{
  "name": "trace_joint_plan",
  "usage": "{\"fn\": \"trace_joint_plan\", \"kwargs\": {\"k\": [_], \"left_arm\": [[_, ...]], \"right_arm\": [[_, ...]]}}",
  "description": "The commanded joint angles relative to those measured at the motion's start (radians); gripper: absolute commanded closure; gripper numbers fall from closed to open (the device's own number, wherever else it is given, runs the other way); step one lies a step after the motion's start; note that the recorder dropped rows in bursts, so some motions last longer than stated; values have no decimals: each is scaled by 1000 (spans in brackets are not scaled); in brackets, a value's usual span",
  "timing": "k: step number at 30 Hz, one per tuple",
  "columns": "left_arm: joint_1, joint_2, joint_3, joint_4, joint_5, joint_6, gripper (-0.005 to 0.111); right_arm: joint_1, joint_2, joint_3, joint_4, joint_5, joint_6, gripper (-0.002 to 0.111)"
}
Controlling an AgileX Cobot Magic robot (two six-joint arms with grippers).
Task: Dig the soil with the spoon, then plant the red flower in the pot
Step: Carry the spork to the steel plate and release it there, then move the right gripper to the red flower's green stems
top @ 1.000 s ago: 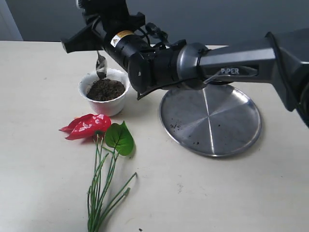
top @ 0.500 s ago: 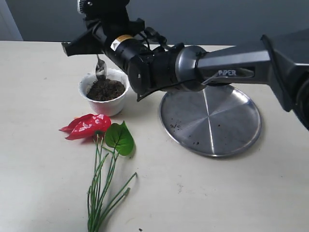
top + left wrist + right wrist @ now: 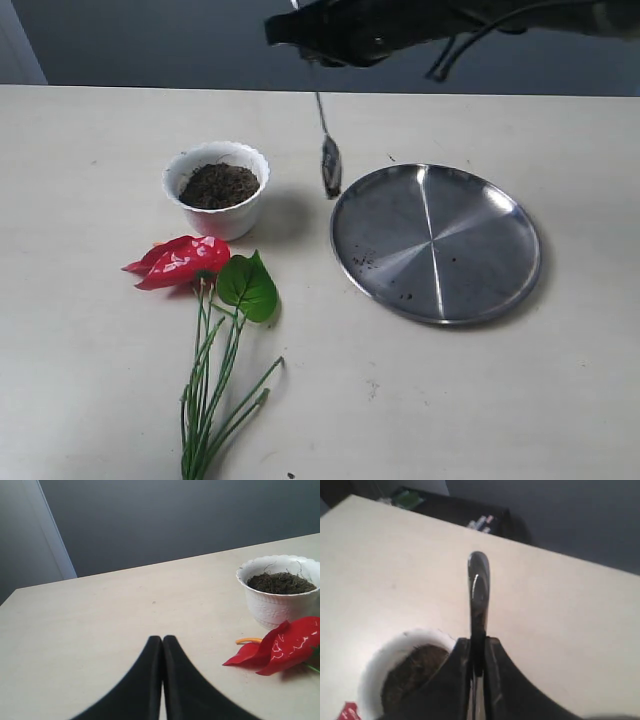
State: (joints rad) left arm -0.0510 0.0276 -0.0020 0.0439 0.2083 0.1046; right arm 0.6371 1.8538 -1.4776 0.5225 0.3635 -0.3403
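My right arm has lifted away from the pot (image 3: 216,189), its fingers (image 3: 476,652) clamped on the spoon (image 3: 329,160), now hanging between pot and plate (image 3: 436,243). Digging looks finished. The flower (image 3: 181,261) lies on the tabletop (image 3: 450,400) beside the pot; my left fingers (image 3: 162,647) are pressed together, empty.

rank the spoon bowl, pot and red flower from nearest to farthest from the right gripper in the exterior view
From the right gripper, at the top of the exterior view:
1. Spoon, bowl hanging just below it, between pot and steel plate.
2. Pot, lower left.
3. Red flower, farther down-left, in front of the pot.
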Motion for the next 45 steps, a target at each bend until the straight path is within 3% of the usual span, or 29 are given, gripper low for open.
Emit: {"fn": "trace_joint_plan", "kwargs": {"k": [1,9,21,33,36,40,45], "left_arm": [[-2,-4,2,0,-7,-3,106],[-2,-4,2,0,-7,-3,106],[-2,-4,2,0,-7,-3,106],[-2,-4,2,0,-7,-3,106],[-2,-4,2,0,-7,-3,106],[-2,-4,2,0,-7,-3,106],[-2,-4,2,0,-7,-3,106]], "right_arm": [[-155,-8,-3,-134,199,85,109],[-207,57,-3,-411,398,157,109],[-207,227,-7,-472,375,157,109],[-207,255,-13,-477,330,97,109],[-207,255,-13,-492,340,97,99],[-207,255,-13,-495,345,97,72],[-207,255,-13,-495,360,102,69]]}}
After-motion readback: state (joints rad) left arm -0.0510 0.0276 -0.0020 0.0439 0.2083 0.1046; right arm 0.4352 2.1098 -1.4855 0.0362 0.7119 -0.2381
